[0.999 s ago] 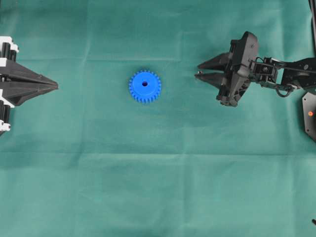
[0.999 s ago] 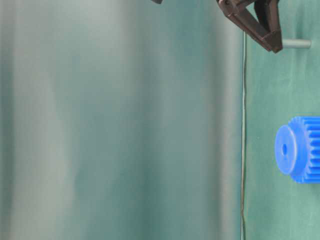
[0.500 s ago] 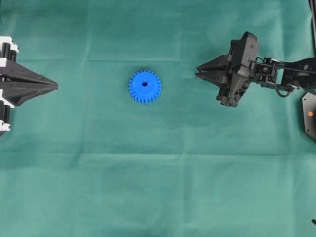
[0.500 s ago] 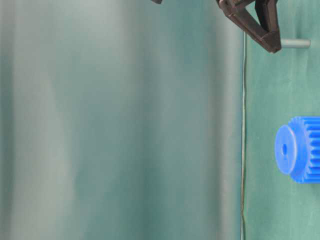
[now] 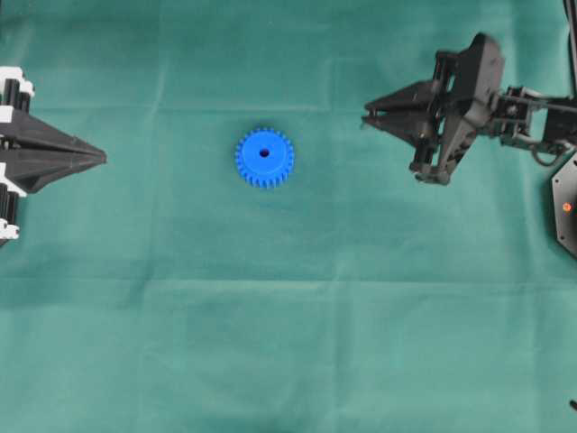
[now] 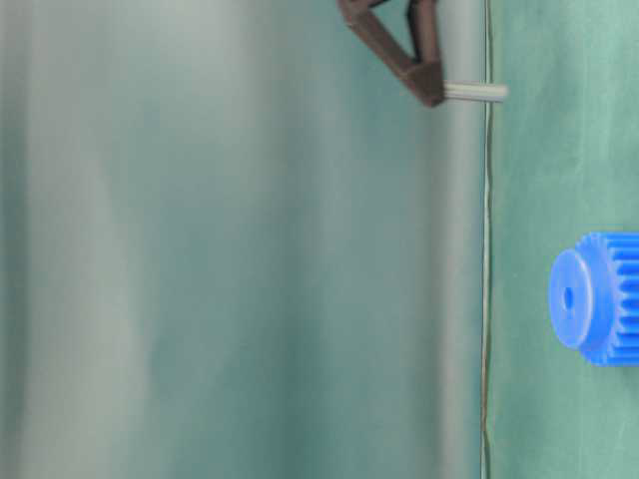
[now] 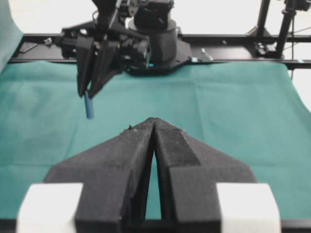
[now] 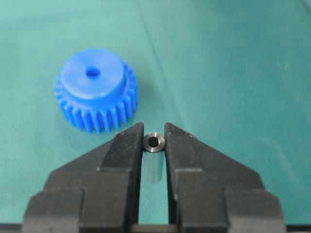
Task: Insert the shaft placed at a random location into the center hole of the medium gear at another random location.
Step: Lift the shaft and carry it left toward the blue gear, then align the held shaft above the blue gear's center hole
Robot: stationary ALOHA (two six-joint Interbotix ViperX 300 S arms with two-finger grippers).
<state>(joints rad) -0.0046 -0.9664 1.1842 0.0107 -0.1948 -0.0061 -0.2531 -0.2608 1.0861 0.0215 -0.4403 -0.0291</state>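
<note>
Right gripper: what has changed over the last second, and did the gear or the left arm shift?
The right gripper has lifted the shaft clear of the green cloth; its jaws stay clamped on it, and the pin hangs below them in the left wrist view. In the overhead view the gripper drifted slightly up and to the right. The medium gear and the shut left gripper stayed put.

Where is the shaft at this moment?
The shaft is clamped between the right gripper's fingertips, hanging off the cloth at the overhead view's right. It is well apart from the blue gear lying near the middle.
</note>
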